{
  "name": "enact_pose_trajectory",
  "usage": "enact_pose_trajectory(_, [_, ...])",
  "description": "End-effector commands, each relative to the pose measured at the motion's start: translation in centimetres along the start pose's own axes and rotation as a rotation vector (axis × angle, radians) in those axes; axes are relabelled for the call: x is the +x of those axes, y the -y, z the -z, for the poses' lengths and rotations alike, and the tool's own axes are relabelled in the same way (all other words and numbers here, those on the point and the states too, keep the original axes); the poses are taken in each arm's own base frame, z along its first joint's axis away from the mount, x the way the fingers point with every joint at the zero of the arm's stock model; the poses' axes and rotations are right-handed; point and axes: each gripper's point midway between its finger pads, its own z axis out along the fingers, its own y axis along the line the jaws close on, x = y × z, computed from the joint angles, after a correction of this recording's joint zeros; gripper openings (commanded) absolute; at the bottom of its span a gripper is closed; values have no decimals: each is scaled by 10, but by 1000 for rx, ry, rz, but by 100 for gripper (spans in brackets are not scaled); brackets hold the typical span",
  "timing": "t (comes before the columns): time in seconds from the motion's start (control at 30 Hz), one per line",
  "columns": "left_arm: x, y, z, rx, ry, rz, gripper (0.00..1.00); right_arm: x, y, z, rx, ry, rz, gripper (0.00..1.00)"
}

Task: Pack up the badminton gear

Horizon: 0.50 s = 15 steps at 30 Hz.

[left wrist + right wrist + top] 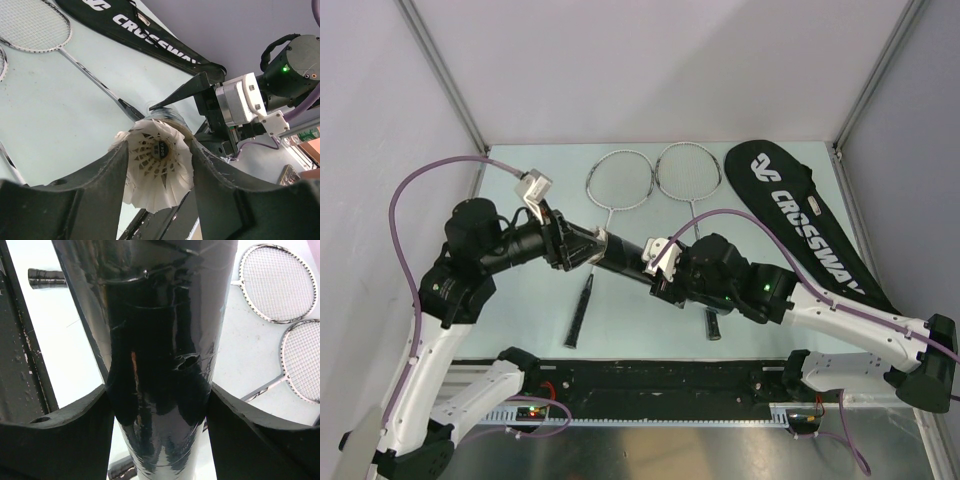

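The left arm point(470, 260) and the right arm point(760, 290) met above the middle of the table point(520, 300). The left jaws were closed on 1 white feather shuttlecock point(157, 167), pinching its skirt from both sides; the open feather end faced the left wrist camera and the cork end pointed away, toward the mouth of the black tube point(625, 258). The shuttlecock sat right at that mouth, but whether its cork was already inside could not be told. The right jaws gripped the tube around its body point(160, 365), holding it off the table and tilted, its open end raised toward the left arm. The 2 silver-framed rackets lay flat on the table, heads side by side at the far edge: the left racket point(620, 180) and the right racket point(688, 168), their black handles pointing toward the arm bases. The long black "CROSSWAY" bag point(810, 225) lay on the right of the table, angled, just beside the right racket's head.
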Motion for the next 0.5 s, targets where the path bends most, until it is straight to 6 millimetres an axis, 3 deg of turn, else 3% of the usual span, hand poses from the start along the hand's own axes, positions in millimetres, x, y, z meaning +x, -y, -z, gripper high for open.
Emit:
enact_pose_trajectory(0.0, [-11,9,8,7,28,-66,58,-33,9,10,27,106,13,32])
enact_pose_trajectory(0.3, [-14,12,12,10,29,-80,60,-30,7,6,20,94,13,31])
enact_pose_trajectory(0.37, [-14,12,12,9,30,-84,51,-30,7,6,20,93,12,31])
enact_pose_trajectory(0.47, [-10,9,10,10,12,-75,28,-30,7,5,21,92,11,31])
